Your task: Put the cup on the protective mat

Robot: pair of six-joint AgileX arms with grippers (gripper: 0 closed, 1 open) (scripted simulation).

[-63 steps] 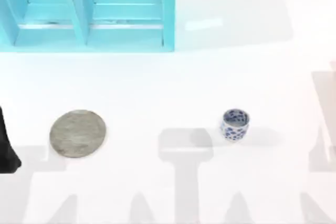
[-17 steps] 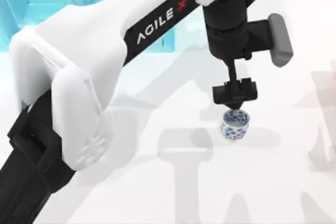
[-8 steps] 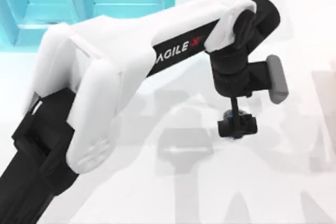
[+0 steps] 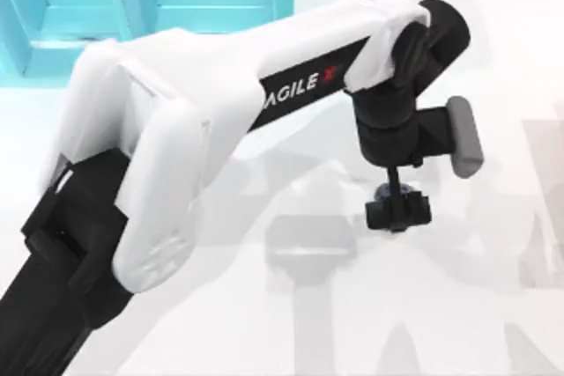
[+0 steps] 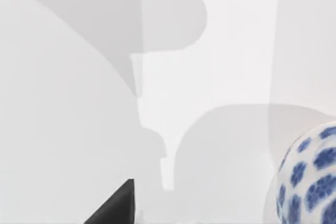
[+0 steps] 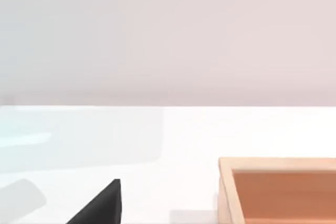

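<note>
The left hand [image 4: 397,214] has been lowered over the cup [image 5: 310,179], hiding it from above; finger spread cannot be told, so a grasp seems imminent.

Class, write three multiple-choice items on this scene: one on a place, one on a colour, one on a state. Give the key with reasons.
1. In the top view, the left tool hangs over:
A. the right half of the table
B. the teal shelf
C. the table's left edge

2. The pattern on the cup is:
A. red
B. blue
C. green

3. The left arm is:
A. parked at the table's edge
B. stretched out across the table
C. resting inside the shelf

Key: 1 A, the tool sits right of centre in the top view. 2 B, the left wrist view shows blue flowers on white. 3 B, its white links span the table from lower left.
</note>
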